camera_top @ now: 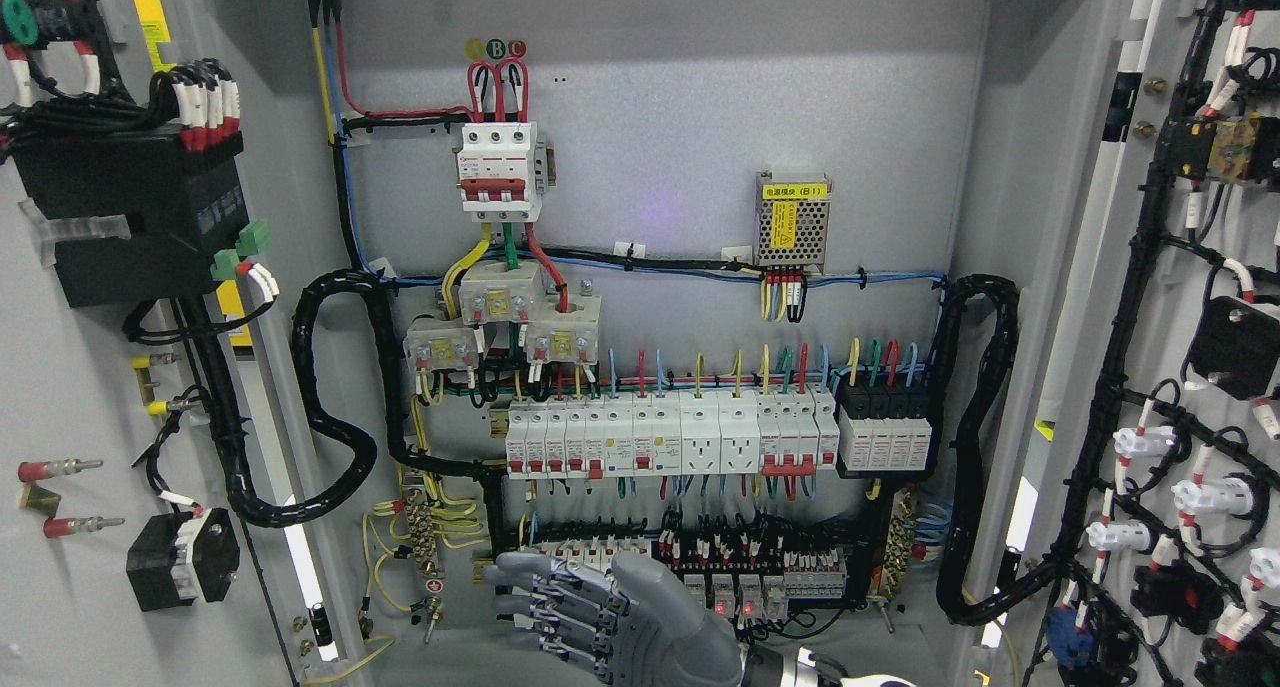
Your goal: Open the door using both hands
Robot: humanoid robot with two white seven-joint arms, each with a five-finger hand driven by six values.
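Head view: we see one hand (pixel 600 617) at the cabinet's bottom edge, just right of centre. Its arm comes in from the lower right, so it's the right hand. Fingers (pixel 540 592) point left, loosely extended and slightly bent, holding nothing, in front of the terminal strip (pixel 700 567).

Both doors stand swung wide open. Left door (pixel 90 387) fills the left edge, well apart from the fingers; a black box (pixel 130 222) is on its inner face. Right door (pixel 1190 367) fills the right edge, also well clear of the hand, with black wiring looms (pixel 1130 297).

Backplate (pixel 680 117): grey, main breaker (pixel 497 167) top centre, breaker row (pixel 665 437) across the middle, small power supply (pixel 792 219) upper right.
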